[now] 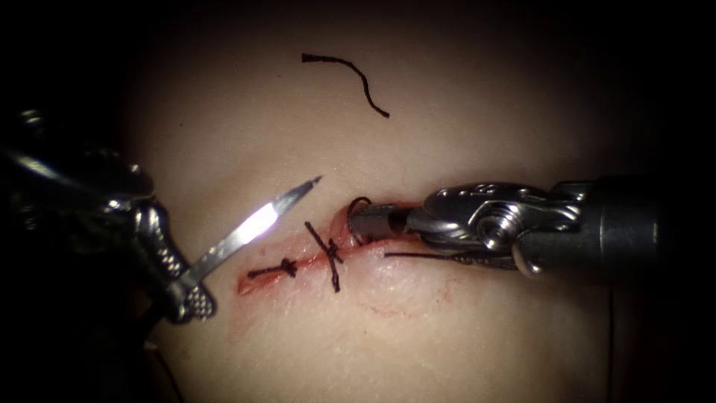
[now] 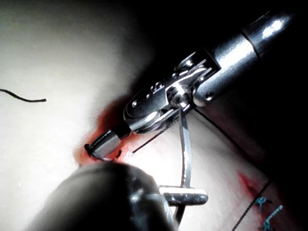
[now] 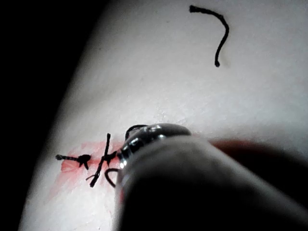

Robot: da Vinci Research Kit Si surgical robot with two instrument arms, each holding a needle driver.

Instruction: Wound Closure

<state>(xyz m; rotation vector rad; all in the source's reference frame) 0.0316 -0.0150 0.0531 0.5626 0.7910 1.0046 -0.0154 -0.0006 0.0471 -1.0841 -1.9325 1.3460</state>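
The left tool grasps the needle near its blunt end, left of the cut; the needle is free of the tissue, its tip pointing up and right above the surface. The right tool lies along the cut from the right, its tip pressed at the open stretch of the wound, where a loop of thread curls around it. Its jaws look clenched, but whether they pinch thread or tissue I cannot tell.

Two stitches already cross the left part of the cut, so the closure seems partway done, with the right part unclosed. My judgement: a third stitch is already through the tissue, and its thread is still to be tied.

The left tool reaches in from the left, wrist bent downward. The right shaft runs nearly level. A cut end lies well apart, above.
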